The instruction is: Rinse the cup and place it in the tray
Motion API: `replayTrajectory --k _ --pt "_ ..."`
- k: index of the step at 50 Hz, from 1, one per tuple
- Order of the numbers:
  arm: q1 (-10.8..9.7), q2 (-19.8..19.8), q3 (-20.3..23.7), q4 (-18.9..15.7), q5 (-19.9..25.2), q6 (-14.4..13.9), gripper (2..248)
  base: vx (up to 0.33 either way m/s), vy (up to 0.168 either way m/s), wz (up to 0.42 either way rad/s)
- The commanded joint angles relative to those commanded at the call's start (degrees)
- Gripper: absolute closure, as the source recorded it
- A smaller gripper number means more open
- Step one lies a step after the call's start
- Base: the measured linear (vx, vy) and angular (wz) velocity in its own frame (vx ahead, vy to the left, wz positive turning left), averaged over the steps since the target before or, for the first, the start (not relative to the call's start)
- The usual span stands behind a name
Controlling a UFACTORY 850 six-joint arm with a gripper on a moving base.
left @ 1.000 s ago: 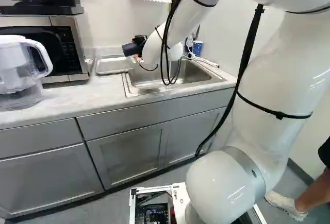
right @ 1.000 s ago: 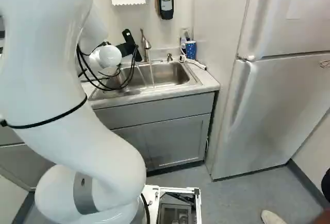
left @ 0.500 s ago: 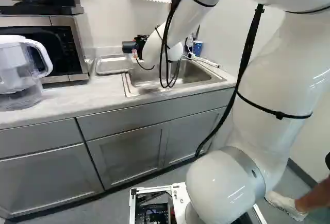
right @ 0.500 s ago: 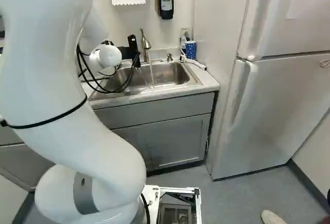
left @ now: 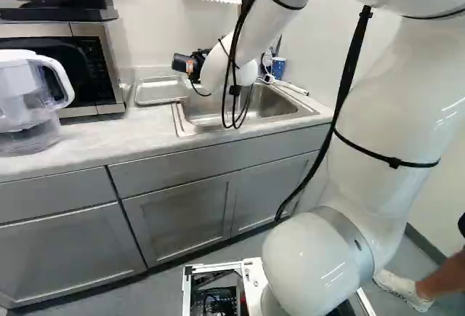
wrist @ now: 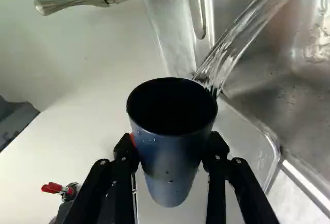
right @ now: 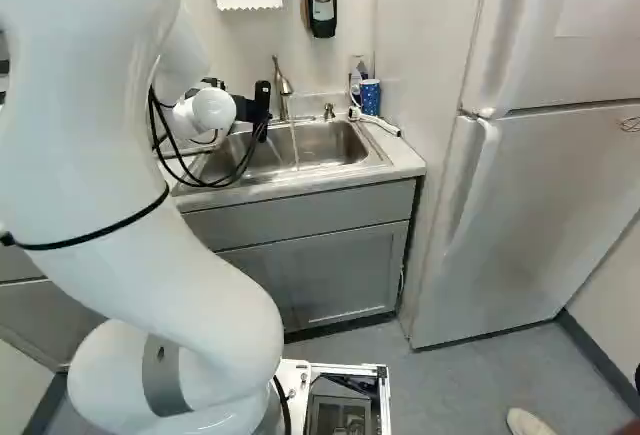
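Cup (wrist: 170,170) sits upended on neither side but tilted, clamped between both jaws of the gripper (left: 190,65), its rim (droplets dot the outside) beside running water (wrist: 232,49).

The arm (left: 392,98) is glossy white, built of thick, smooth tubes and bulging rounded joints. A grey band (right: 161,380) with a small dark oval mark rings the lowest joint. Thin black straps (left: 392,161) circle the tubes, and black cables (left: 238,29) loop near the wrist. The gripper (left: 190,65) is black, with small round screws (wrist: 237,160) and a sliver of orange-red pad (wrist: 132,139). The base has a white frame (right: 330,366).
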Motion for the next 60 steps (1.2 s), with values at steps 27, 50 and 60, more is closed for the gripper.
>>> replayTrajectory --k 27,50,60 --pt "0.0 0.0 0.0 0.0 0.0 4.2 124 0.000 0.000 0.000" --pt "0.0 0.0 0.0 0.0 0.0 4.2 124 0.000 0.000 0.000" --pt "0.0 0.0 0.0 0.0 0.0 0.9 124 0.000 0.000 0.000"
